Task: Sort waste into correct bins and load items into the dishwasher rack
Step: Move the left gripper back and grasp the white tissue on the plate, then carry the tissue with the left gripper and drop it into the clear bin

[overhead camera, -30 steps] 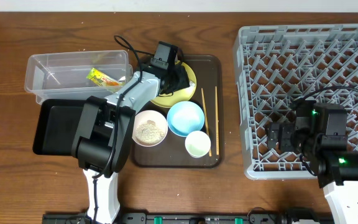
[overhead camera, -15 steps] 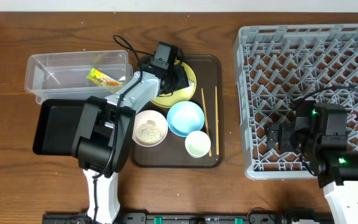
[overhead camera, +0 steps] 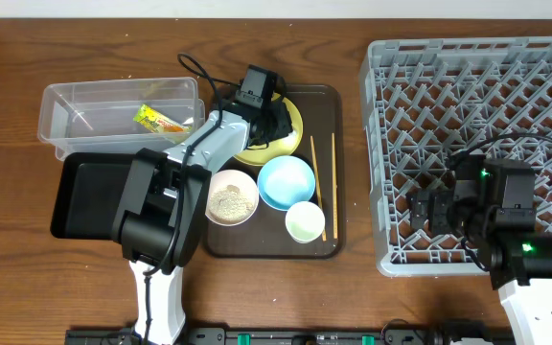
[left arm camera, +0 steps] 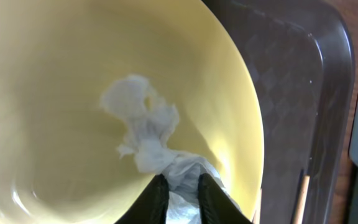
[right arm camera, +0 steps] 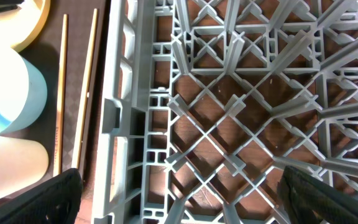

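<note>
— Where is the left claw?

— It is over the yellow plate, at the upper end of the brown serving tray. Its fingers are drawn narrow and pinch the lower end of a crumpled white tissue that lies on the plate's glossy inside.

— And the other dishes?

— They are below the plate in the overhead frame. The white bowl holds pale rice-like crumbs. The light blue bowl is just beside it, and the small white cup is toward the lower right. The thin wooden chopsticks lie side by side along the tray's right edge.

— The waste and the bins?

— The yellow-green wrapper with orange print lies in the clear tub at the upper left. The black tray is just below the tub, both on the wooden surface.

— The right claw?

— It is spread wide and holds nothing, over the lower part of the grey rack at the right of the frame.
</note>
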`<move>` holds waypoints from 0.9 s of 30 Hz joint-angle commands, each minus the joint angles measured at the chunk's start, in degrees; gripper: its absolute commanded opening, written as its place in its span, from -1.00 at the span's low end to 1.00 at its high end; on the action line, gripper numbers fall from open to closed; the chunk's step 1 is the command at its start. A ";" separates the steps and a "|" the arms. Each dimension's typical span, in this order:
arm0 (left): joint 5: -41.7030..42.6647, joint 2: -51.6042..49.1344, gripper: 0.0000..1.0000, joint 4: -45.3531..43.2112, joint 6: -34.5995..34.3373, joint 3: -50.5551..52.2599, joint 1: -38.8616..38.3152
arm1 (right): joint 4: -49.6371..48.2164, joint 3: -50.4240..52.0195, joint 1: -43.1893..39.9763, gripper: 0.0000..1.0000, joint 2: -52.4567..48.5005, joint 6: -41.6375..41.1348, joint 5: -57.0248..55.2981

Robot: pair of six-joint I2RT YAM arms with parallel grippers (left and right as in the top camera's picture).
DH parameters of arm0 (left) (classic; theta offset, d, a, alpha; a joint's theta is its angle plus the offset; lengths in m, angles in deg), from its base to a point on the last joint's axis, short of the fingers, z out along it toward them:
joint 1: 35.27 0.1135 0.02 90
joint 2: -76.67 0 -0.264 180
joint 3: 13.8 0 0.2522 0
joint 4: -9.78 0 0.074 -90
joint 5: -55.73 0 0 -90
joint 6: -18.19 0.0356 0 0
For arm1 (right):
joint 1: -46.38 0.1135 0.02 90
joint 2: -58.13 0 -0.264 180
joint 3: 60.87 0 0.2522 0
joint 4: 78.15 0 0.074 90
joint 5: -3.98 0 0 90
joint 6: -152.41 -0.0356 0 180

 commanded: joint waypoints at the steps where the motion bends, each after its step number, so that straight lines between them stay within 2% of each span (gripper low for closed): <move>1: -1.14 -1.46 -0.77 0.26 0.26 -0.22 -0.11 | 0.13 -1.31 0.59 0.99 0.20 -0.76 0.46; 3: -1.16 -1.44 -0.88 0.59 0.28 -0.22 -0.07 | 0.13 -1.31 0.59 0.99 0.20 -0.76 0.48; 11: -3.34 0.13 -0.86 3.48 1.86 -0.24 0.68 | 0.55 -1.31 0.59 0.99 0.20 -0.76 0.46; 17: -5.75 5.57 -0.88 6.51 7.93 -0.24 3.02 | 0.68 -1.31 0.59 0.99 0.20 -0.76 0.46; 27: -6.01 16.83 -0.88 10.84 8.28 -0.24 9.86 | 0.68 -1.31 0.59 0.99 0.20 -0.76 0.46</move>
